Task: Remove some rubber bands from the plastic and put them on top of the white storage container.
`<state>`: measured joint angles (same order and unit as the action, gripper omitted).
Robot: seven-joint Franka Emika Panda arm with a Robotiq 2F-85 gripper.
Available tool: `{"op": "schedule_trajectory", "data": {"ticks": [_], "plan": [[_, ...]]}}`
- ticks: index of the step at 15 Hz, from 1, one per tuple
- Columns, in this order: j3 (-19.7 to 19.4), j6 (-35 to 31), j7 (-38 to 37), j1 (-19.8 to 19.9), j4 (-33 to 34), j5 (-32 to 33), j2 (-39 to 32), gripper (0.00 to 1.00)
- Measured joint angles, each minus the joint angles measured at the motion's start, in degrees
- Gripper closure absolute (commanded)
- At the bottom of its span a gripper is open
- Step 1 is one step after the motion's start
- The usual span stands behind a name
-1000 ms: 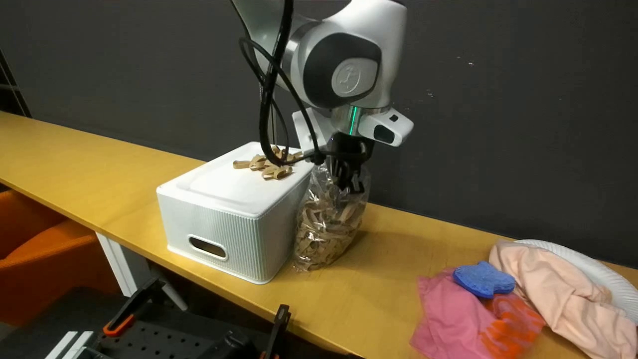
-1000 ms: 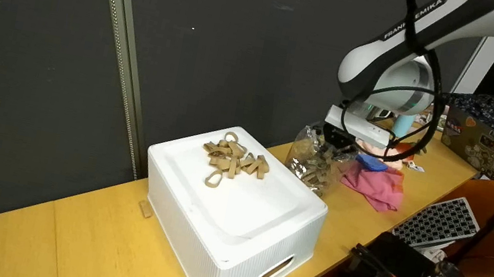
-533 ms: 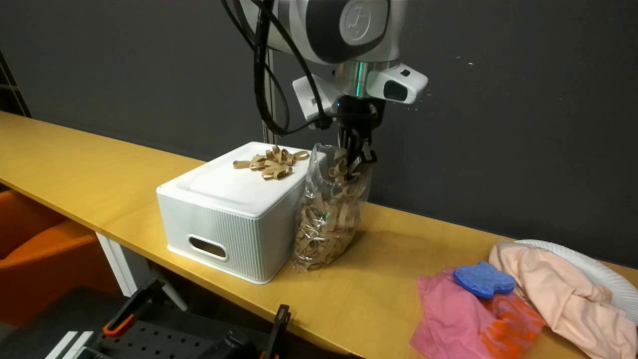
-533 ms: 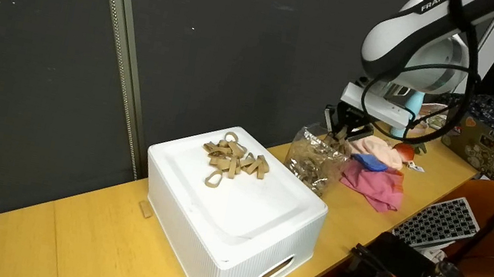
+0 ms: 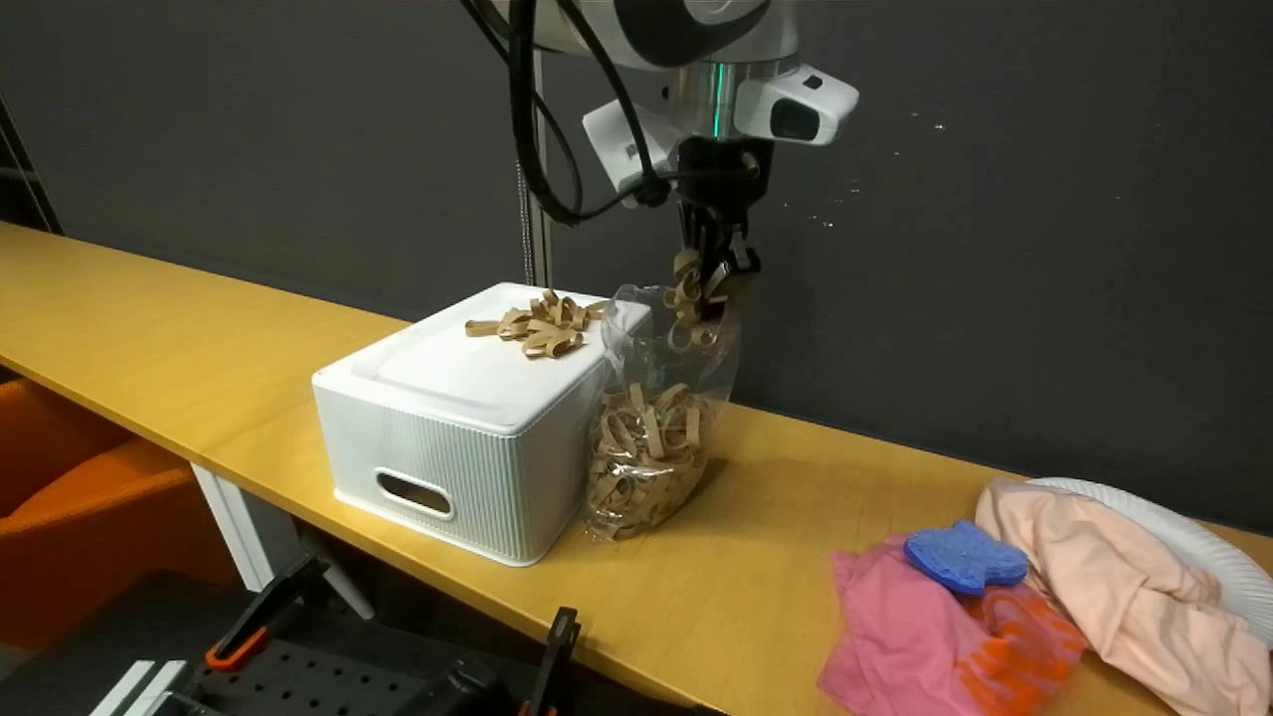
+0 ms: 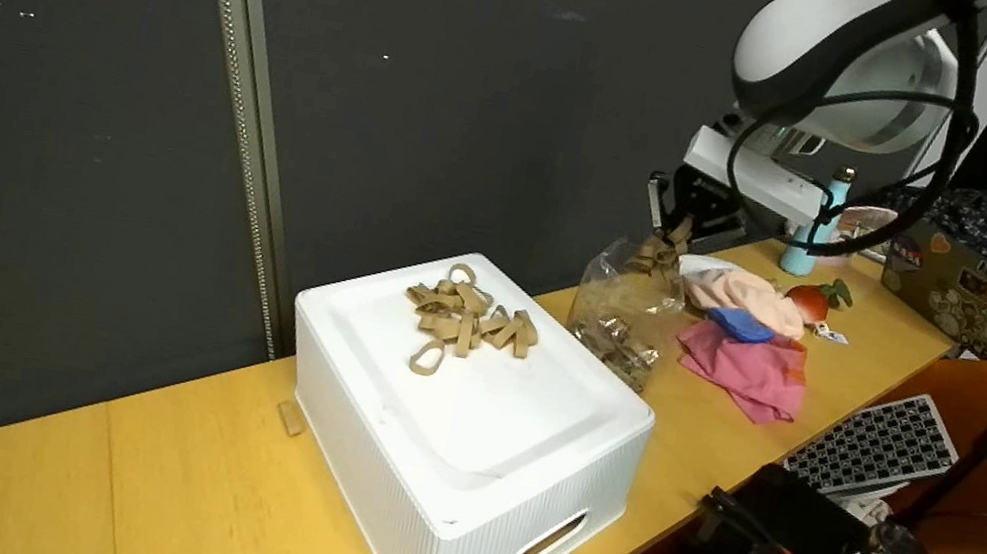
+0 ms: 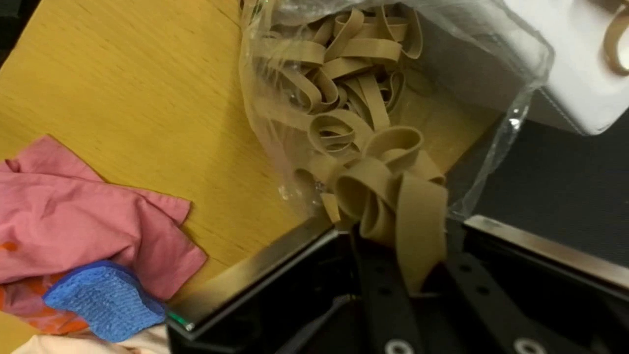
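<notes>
Gripper [image 7: 400,241]: raised from inside the plastic [image 5: 636,358] to its mouth
Held rubber bands [image 5: 684,288]: lifted clear of heap [image 5: 646,447] below
Bottle cap [image 6: 844,173]: now visible

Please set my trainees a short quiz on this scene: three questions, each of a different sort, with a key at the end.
1. Multiple choice. What do the fingers hold?
A: a pink cloth
B: rubber bands
C: a blue bottle

2. True or false. The plastic bag stands on the table, open at the top.

3. Fill the gap. A heap of rubber bands lies on top of the ....

Key
1: B
2: True
3: white box
</notes>
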<state>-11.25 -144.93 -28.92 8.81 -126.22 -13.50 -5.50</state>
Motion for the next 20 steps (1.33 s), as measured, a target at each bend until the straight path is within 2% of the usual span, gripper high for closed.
{"op": "schedule_trajectory", "data": {"ticks": [5, 10, 14, 20], "plan": [[1.25, 4.14, -1.18, -1.31, -0.46, 2.08, 7.08, 0.98], [4.66, 7.91, -1.07, -2.16, -1.04, 2.03, 13.92, 0.98], [8.03, 7.67, 0.48, -4.92, -0.94, 0.24, 13.24, 0.98], [10.8, 5.16, 6.22, -8.81, -1.02, -5.66, 6.03, 0.98]]}}
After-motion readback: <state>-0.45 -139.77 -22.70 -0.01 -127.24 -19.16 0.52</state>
